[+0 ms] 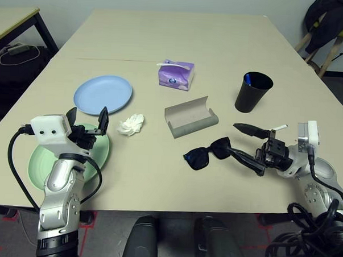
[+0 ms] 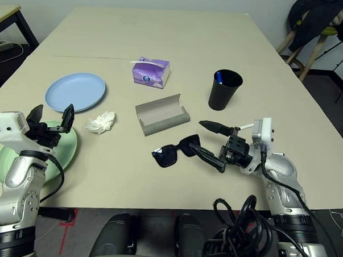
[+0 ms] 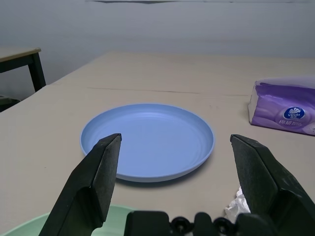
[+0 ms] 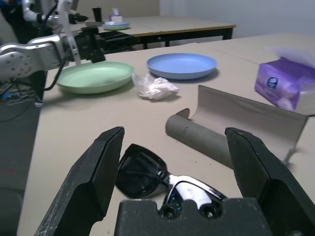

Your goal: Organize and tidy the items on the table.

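Beige and matte, the table (image 1: 220, 45) fills most of what we see from the head camera. Nearest on the left we find the left gripper (image 1: 88, 117) with its fingers spread wide and nothing between them, hovering over the green plate (image 1: 44, 165) at the near left edge. Nearest on the right, the right gripper (image 1: 243, 143) points leftward, fingers likewise wide apart and empty, with the sunglasses (image 1: 207, 153) lying just beside its lower finger; we cannot tell whether they touch.

Further in, the crumpled tissue (image 1: 130, 125) lies between the green plate and the open glasses case (image 1: 190, 116), which rests lid-up just beyond the sunglasses. A pen (image 1: 279, 127) lies near the right wrist. The blue plate (image 1: 102, 94) sits beyond the green one, apart from it. Farther still stand the black cup (image 1: 253, 91), something blue inside it, and the purple tissue box (image 1: 175, 74).

We note that the right wrist view looks across the sunglasses to the left gripper over the green plate, and to more tables behind. The left wrist view frames the blue plate between its fingers.
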